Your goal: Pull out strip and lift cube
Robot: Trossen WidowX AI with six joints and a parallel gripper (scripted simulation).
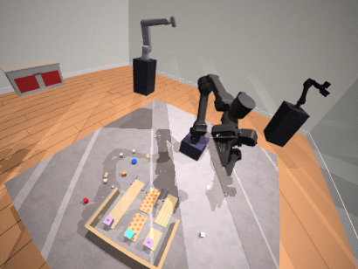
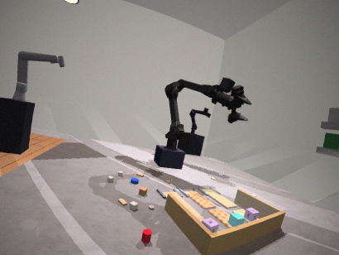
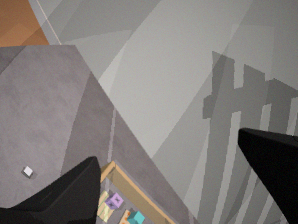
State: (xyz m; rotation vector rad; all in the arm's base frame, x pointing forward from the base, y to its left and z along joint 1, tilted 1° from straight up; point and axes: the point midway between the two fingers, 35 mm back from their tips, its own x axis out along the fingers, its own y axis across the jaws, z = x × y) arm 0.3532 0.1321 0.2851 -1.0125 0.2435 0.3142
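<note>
The black arm's gripper (image 2: 239,108) hangs high in the air, fingers spread wide, nothing between them. Down on the grey mat (image 1: 244,205), the wooden tray (image 2: 194,225) holds the strips; 2 purple cubes (image 2: 210,224) and 1 cyan cube (image 2: 236,218) sit at their near ends.

No readable text, nums or brands in any view. Only marks: small dark symbol on top of each of the 2 purple cubes (image 1: 108,221) (image 1: 149,241) in the tray (image 1: 92,235), lower center of top view — too blurry to tell what it is. Same cubes in ext view, lower right: mark visible, not legible. Wrist view: too small to tell.
</note>
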